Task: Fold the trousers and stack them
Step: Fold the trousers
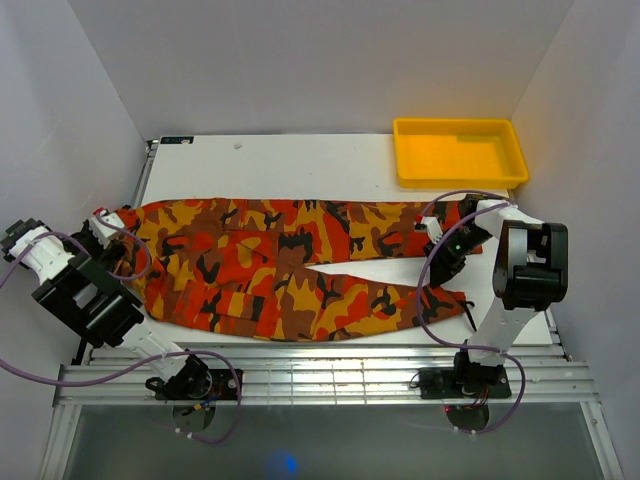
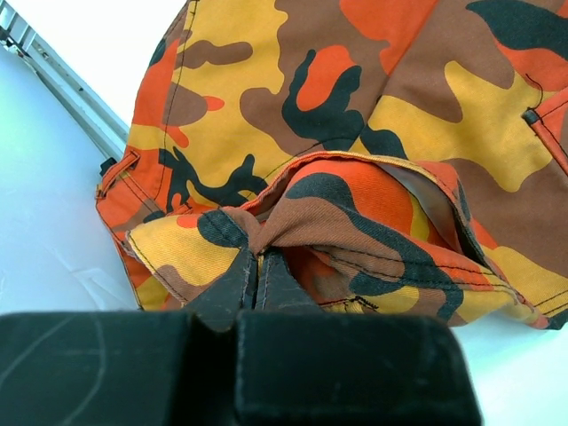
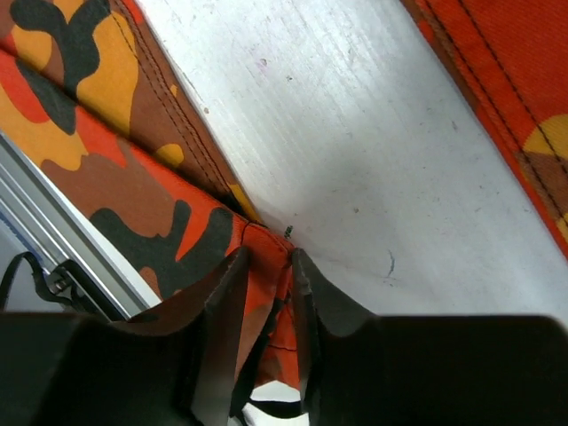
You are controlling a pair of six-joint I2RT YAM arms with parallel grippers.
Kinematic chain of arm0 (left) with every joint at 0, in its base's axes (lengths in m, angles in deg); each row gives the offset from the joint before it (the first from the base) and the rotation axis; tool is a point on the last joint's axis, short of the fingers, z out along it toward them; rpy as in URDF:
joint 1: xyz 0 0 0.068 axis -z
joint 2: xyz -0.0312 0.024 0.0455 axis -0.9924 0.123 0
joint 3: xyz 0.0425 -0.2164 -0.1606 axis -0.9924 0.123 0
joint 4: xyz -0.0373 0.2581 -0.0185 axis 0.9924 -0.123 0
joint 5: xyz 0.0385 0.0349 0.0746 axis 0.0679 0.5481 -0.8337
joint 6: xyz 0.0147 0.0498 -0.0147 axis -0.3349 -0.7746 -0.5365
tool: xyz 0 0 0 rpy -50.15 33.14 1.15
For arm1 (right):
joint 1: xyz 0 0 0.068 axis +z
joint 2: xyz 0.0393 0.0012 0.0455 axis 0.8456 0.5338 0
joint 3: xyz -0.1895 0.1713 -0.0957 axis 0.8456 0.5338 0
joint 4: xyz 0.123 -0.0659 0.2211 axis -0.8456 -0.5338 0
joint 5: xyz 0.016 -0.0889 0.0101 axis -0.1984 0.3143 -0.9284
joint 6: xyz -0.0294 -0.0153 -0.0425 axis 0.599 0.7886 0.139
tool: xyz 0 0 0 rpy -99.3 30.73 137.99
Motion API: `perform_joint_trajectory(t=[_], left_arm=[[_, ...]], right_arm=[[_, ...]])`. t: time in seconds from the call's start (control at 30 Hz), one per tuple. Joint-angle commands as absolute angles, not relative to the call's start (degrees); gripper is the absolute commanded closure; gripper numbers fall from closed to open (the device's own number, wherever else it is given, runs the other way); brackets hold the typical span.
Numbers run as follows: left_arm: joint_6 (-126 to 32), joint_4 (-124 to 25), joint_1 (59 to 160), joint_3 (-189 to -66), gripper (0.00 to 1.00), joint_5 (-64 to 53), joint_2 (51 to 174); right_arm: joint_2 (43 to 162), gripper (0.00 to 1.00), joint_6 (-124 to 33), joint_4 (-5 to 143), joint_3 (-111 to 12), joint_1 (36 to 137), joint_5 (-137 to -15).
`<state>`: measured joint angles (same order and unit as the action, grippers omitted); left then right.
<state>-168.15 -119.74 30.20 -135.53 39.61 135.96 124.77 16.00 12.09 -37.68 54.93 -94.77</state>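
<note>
The camouflage trousers (image 1: 290, 265) lie flat across the white table, waist at the left and both legs running right. At the waist end my left gripper (image 1: 105, 228) is shut on a bunched fold of the cloth. In the left wrist view its fingertips (image 2: 257, 253) pinch that fold of the trousers (image 2: 355, 106) tightly. My right gripper (image 1: 443, 270) is down at the leg ends. In the right wrist view it (image 3: 268, 253) stands narrowly open, and a hem corner of one trouser leg (image 3: 115, 177) lies between its fingers.
A yellow plastic tray (image 1: 458, 152) sits at the table's back right. Bare white table (image 3: 373, 133) shows in the wedge between the two legs. A slotted metal rail (image 1: 320, 365) runs along the near edge. White walls close in on the left, back and right.
</note>
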Motion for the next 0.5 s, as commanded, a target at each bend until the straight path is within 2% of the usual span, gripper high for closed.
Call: perform_joint_trajectory(t=[0.0, 0.03, 0.3, 0.47], left_arm=[[-169.03, -119.43, 30.29, -135.15, 1.0, 40.43, 133.09], [-168.59, -119.35, 30.29, -135.24, 1.0, 40.25, 133.09], [-161.66, -117.59, 29.76, -137.68, 1.0, 37.27, 132.38], [-154.88, -117.41, 27.83, -144.89, 1.0, 36.56, 135.45]], right_arm=[[124.34, 0.69, 16.72, 9.98, -37.83, 55.1, -95.47], [123.91, 0.92, 16.98, 9.54, -38.01, 55.1, -95.55], [112.15, 0.92, 25.92, -2.3, -47.05, 46.68, -99.33], [106.69, 0.92, 33.67, -5.67, -55.75, 32.55, -102.85]])
